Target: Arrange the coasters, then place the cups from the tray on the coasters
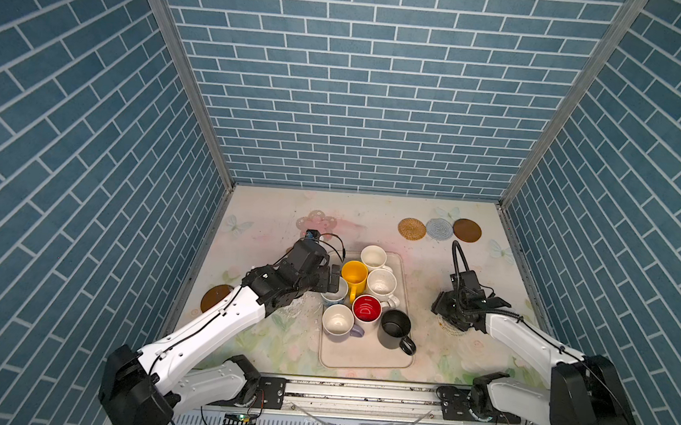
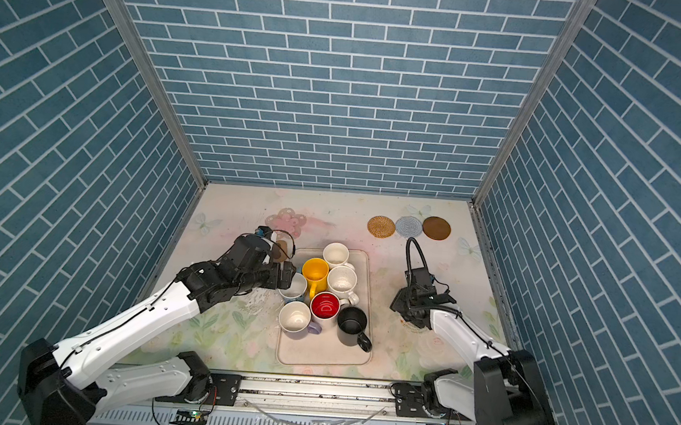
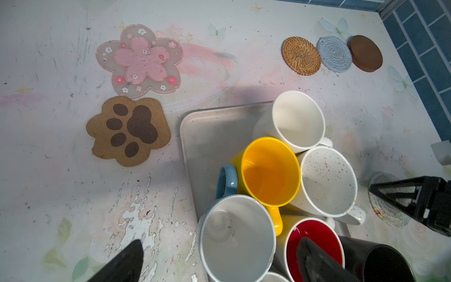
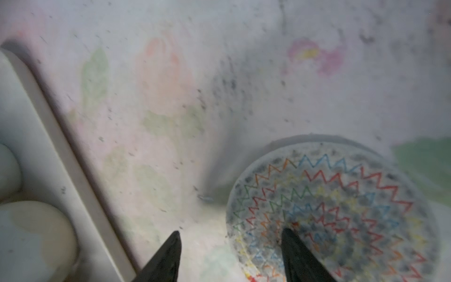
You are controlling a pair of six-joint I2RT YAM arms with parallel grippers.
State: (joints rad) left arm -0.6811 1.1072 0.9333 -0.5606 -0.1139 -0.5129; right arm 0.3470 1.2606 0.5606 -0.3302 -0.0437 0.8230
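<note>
In a top view, my left pincer (image 1: pixel 335 282) hovers over the light blue cup (image 1: pixel 335 298) at the tray's (image 1: pixel 365 357) left edge. Left wrist view: jaws wide apart, straddling that cup. Right wrist view, blurry: right pincer (image 4: pixel 230 230) parted, one fingertip (image 4: pixel 291 243) seemingly on the clear patterned coaster (image 4: pixel 341 207) beside the tray's right edge.

In a top view the left arm (image 1: pixel 216 324) covers much of the light blue cup (image 1: pixel 336 297) and part of a brown disc coaster (image 1: pixel 213 295). The right end effector (image 1: pixel 450 323) hides all but a sliver of the clear patterned coaster (image 1: pixel 454 333). The right wrist view is blurred, and its edge cuts off the tray (image 4: pixel 48 136).
</note>
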